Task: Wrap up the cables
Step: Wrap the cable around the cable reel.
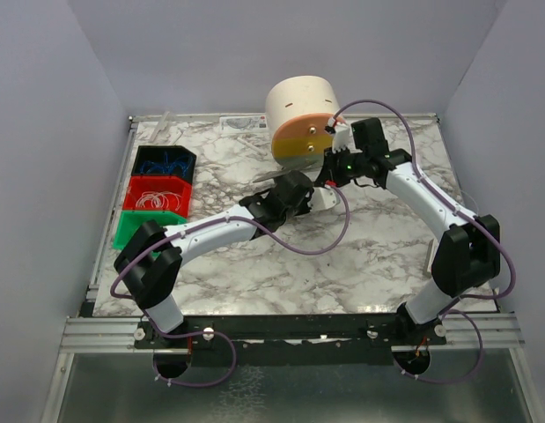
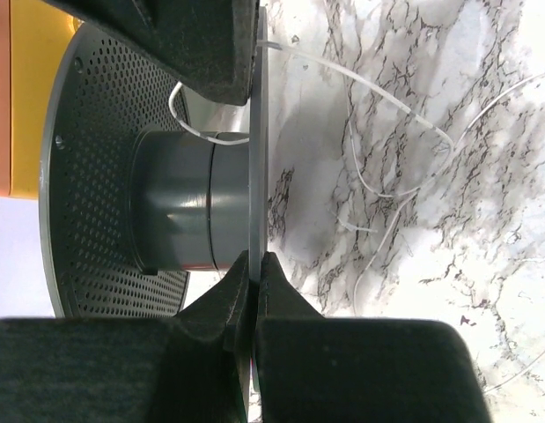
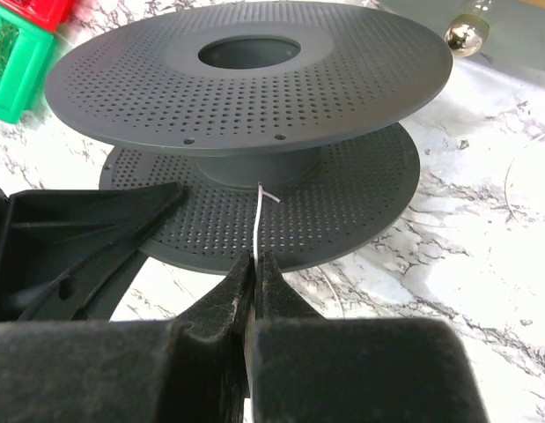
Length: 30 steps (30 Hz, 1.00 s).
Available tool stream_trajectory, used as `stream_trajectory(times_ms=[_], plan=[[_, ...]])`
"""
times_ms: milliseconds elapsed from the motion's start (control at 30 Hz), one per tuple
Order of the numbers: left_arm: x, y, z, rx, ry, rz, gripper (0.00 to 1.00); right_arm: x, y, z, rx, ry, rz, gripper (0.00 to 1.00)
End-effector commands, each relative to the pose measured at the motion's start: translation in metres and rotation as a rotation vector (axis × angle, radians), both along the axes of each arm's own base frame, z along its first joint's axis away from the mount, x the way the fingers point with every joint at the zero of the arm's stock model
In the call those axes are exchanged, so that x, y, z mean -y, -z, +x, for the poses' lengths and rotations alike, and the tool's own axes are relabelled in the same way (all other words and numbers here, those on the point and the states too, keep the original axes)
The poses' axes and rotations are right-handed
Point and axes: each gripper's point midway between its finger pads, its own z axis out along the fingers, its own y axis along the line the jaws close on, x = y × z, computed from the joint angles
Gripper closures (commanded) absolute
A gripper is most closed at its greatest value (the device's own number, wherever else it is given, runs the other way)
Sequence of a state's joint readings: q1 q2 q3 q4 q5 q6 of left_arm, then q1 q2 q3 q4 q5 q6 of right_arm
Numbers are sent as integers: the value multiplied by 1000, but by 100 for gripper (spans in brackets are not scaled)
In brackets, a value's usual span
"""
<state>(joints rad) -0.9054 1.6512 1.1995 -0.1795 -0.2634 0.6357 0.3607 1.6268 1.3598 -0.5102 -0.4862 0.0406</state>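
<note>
our right pincer [image 3: 254, 266] squeezes tight on a hair-thin whitish wire cable [image 3: 257, 220] rising to the hub of the dark grey perforated plastic spool [image 3: 342, 70], near the far edge of the marble table [image 3: 483, 264]; our left pincer [image 2: 256, 264] clamps the spool's flange.

This is a robotics lab, set up as a closed test cell. Plain pale walls [image 1: 43, 132] box in a marble-patterned table [image 1: 369, 256] on three sides. A left arm [image 1: 210, 233] and a right arm [image 1: 422, 198], both white and black machines, are bolted to a metal rail [image 1: 96, 333] at the near edge, with purple cords [image 1: 316, 247] looping from them. A black bin [image 1: 189, 157], a red bin [image 1: 153, 210] and a green bin [image 1: 129, 231] for small parts line the left side. The stock on the table is thin pale cables [image 2: 378, 88] and a perforated grey spool [image 3: 360, 62].
</note>
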Motion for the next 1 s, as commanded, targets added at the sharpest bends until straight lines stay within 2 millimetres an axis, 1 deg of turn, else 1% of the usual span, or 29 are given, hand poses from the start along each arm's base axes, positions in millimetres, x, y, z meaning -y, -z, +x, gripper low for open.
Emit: stream_trajectory(times_ms=[0,100,300,367,567,767,867,967], plan=[[-2,-20,9,100,-20,-2,100,2,-17,-7,13,-7,-1,99],[-4,-19,8,112,-11,22,100,1,-27,-6,15,-10,8,100],[-9,-15,3,152,11,72,100,3,-27,-5,7,-10,-17,99],[-9,-15,3,158,12,74,100,4,-24,-7,-5,-15,-26,100],[-8,-22,1,161,13,50,100,5,-1,-14,-42,-12,-24,100],[-7,-25,4,168,-15,21,100,-1,2,-19,-64,7,40,99],[-8,-27,6,179,-32,12,100,6,3,-15,-51,49,5,99],[-11,-28,9,199,-50,19,100,17,-2,-9,-13,100,-37,100]])
